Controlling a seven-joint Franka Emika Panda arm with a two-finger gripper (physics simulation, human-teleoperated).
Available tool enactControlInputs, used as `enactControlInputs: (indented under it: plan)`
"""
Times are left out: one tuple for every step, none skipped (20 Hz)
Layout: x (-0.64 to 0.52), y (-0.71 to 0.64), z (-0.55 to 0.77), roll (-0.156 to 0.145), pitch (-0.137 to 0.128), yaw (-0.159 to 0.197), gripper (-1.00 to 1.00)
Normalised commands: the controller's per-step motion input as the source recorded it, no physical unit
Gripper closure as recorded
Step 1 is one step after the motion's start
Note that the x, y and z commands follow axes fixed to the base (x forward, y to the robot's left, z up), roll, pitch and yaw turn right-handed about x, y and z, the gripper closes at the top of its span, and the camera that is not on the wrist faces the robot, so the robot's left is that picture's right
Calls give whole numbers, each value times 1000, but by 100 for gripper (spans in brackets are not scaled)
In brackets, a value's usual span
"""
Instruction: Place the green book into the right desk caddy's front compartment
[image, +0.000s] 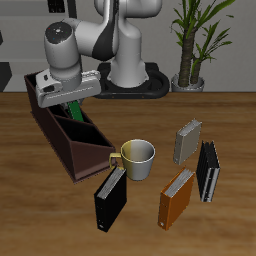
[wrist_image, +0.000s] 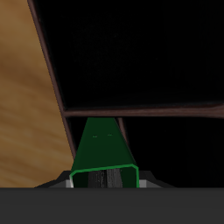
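Gripper fingers: hidden in the exterior view behind the grey-and-white gripper (image: 68, 98) body; cut off by the frame edge in the wrist view.
Small bright-green hardcover book (wrist_image: 104, 156): only a green sliver (image: 74, 110) shows under the gripper from outside.
Long dark-brown open-topped desk caddy (image: 75, 145): back end covered by the gripper; compartment floors lost in black (wrist_image: 149, 52).
Striped book's cover (image: 208, 172): too small to read.

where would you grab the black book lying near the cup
The black book stands upright on its edge near the table's front edge, beside the cup. Its narrow thickness suits the tool, now shut on the green book. Probably best: come straight down from above and pinch the two covers near the top edge's middle, where nothing crowds it.
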Motion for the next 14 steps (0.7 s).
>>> enactControlInputs:
  plan:
    - [0, 32, -10, 12, 15, 18, -100]
    - [6, 16, -13, -4, 19, -6, -100]
    - [30, 123, -7, 2, 6, 21, -100]
    - [27, 50, 3, 17, 40, 1, -100]
    - [-56, -27, 43, -9, -7, -17, -100]
    - [-20, 60, 108, -8, -36, 0, -100]
    - [-2, 160, 67, 56, 5, 19, -100]
    - [-49, 7, 91, -23, -8, -7, -100]
    - [-13, 178, 179, 39, -21, 45, -100]
    - [-56, 46, 206, 8, -33, -18, -100]
    - [-74, 37, 253, -3, -46, -33, -100]
    - [-71, 55, 222, 24, -9, -37, -100]
    - [-90, 22, 214, 15, -30, -41, -100]
    - [-121, -131, 290, -26, -56, -84, -100]
